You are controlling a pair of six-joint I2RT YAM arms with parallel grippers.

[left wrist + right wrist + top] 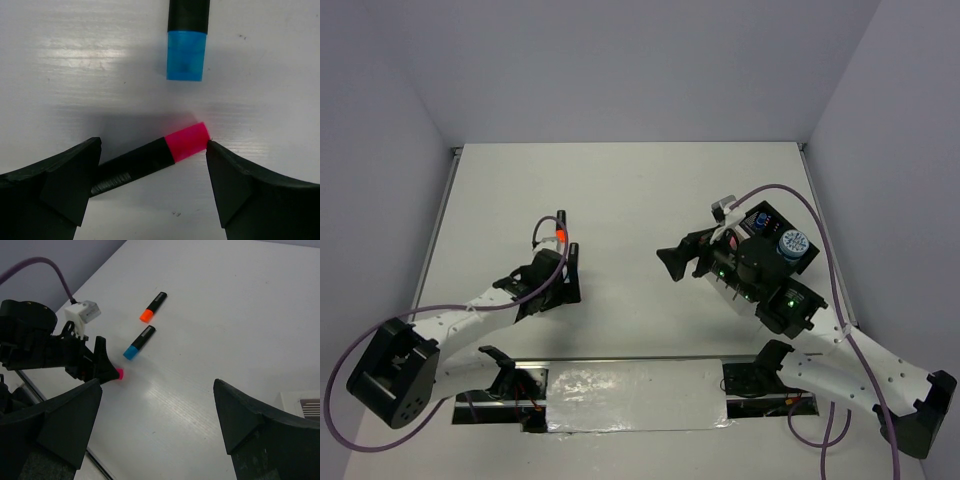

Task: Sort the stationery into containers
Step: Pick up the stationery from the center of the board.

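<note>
L fingers [50,190] wide astride pink highlighter [155,156] | R fingers [65,425] wide, empty | orange highlighter [152,306] only R-wrist/top

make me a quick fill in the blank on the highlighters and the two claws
1. The left claw is ___, not shut, astride the pink highlighter.
2. The blue highlighter and orange highlighter both lie on the ___, outside either claw.
3. The right claw is open and holds ___.
Missing words: open; table; nothing.
</note>
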